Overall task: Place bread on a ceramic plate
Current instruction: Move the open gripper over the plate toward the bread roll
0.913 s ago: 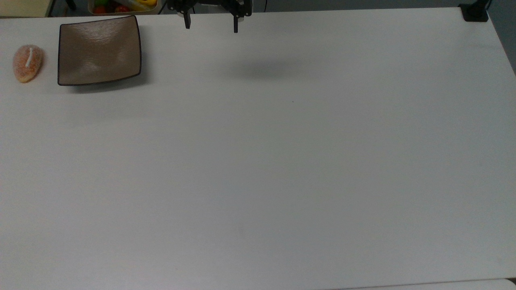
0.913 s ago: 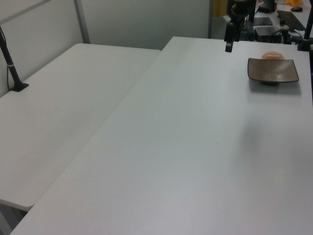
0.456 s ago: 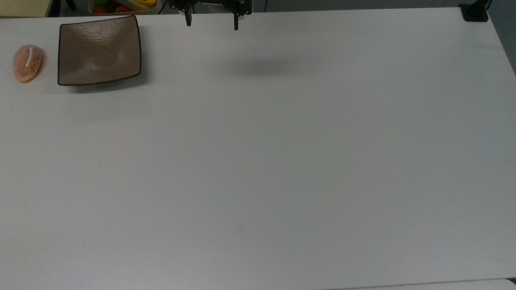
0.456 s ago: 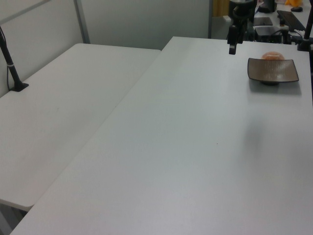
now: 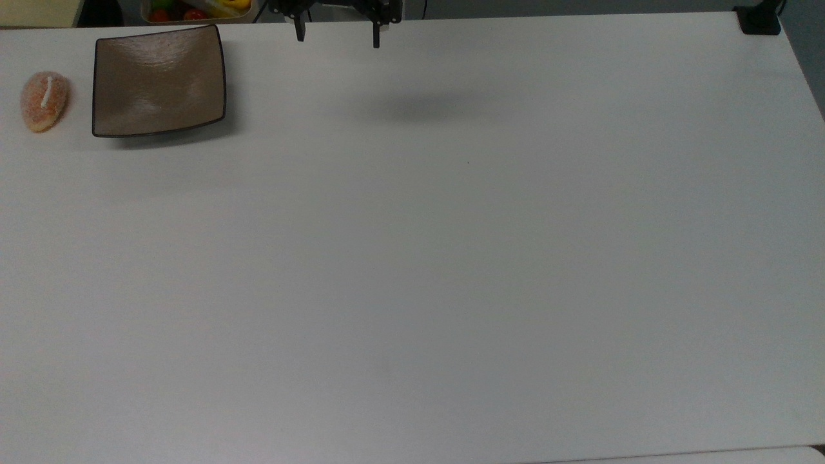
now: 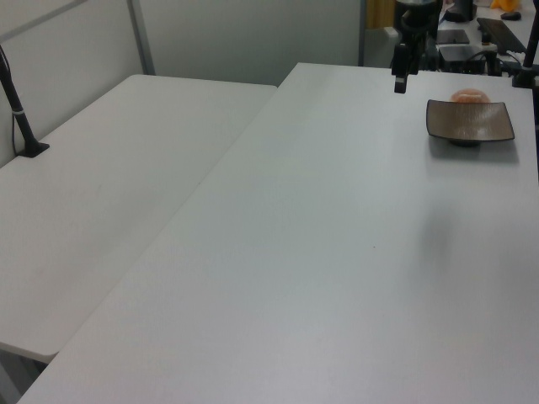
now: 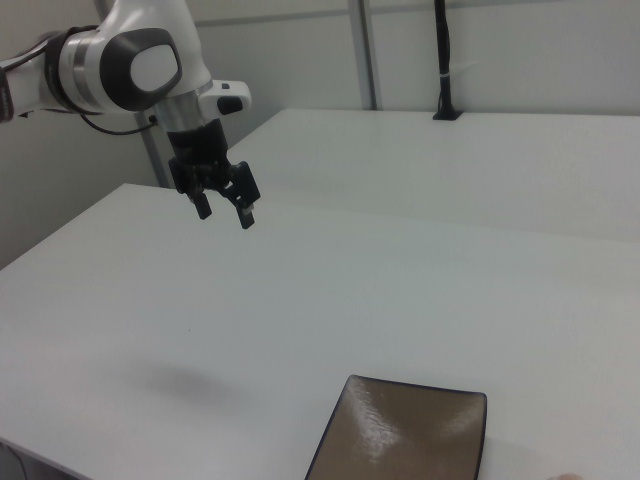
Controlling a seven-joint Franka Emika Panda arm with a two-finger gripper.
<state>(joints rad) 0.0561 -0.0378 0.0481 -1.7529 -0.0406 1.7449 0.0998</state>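
Two objects sit near one corner of the white table point(image 5: 451, 258): the bread point(image 5: 44, 102), a small orange-tan bun with a white stripe, lies on the bare surface just beside the empty ceramic plate point(image 5: 158, 80), on the top view's left of it and not touching it. High above the tabletop and well apart from both, the gripper point(image 7: 224, 209) hangs with its fingers spread and nothing between them, a stance that suggests a reach for the bun has yet to begin. A basket of fruit point(image 5: 193, 9) stands past the table's edge behind the plate. Compared with the frames from under a second ago, the gripper has edged slightly toward the top view's upper border, while bread and plate have not shifted. The task looks barely started.
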